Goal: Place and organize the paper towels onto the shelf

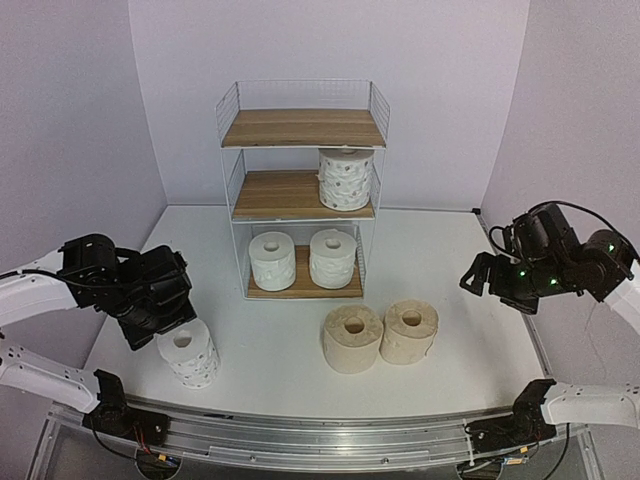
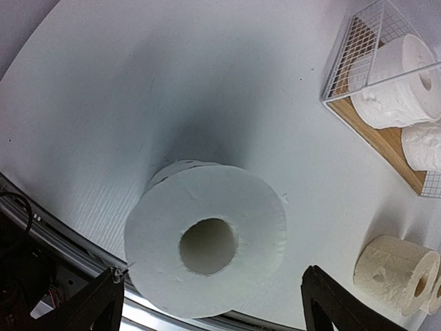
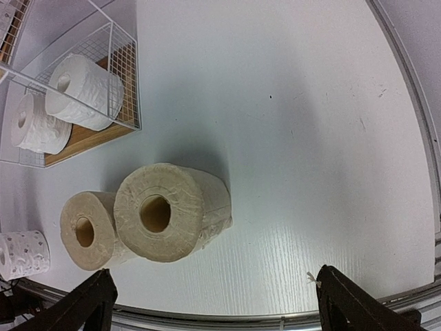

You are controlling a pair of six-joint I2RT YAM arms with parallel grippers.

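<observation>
Bright, even overhead light, soft shadows, sharp focus, wide-angle bending at edges.

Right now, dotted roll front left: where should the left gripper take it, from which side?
Probably across its outer wall, from straight above: the dotted roll stands upright, core up, nothing touching it, and the open left gripper hangs over it, a finger either side.
</observation>
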